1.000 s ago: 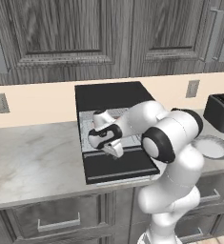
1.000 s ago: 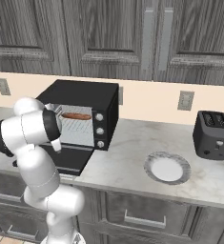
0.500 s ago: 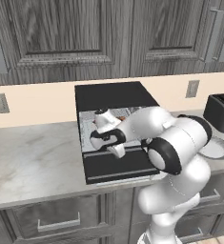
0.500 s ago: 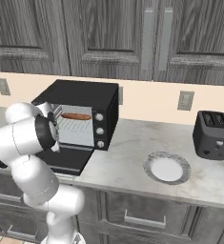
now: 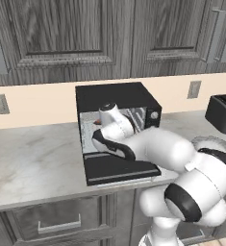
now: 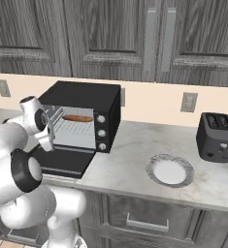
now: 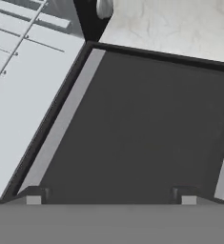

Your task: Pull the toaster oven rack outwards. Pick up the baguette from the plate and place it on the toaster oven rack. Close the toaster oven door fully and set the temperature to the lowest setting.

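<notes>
On the wire rack (image 6: 75, 127), slender baguette (image 6: 77, 118)

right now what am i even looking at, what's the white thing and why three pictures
The white thing is a robot arm in a simulated kitchen. Two pictures come from cameras behind it, to its left and right; the third comes from a camera on its hand.

On the marble counter stands a black toaster oven whose door lies folded down, open. A baguette rests on the rack inside. To the right lie an empty plate and a small slot toaster.

The hand view looks down on the open door, with the gripper fingertips at the bottom, spread apart and holding nothing.
</notes>
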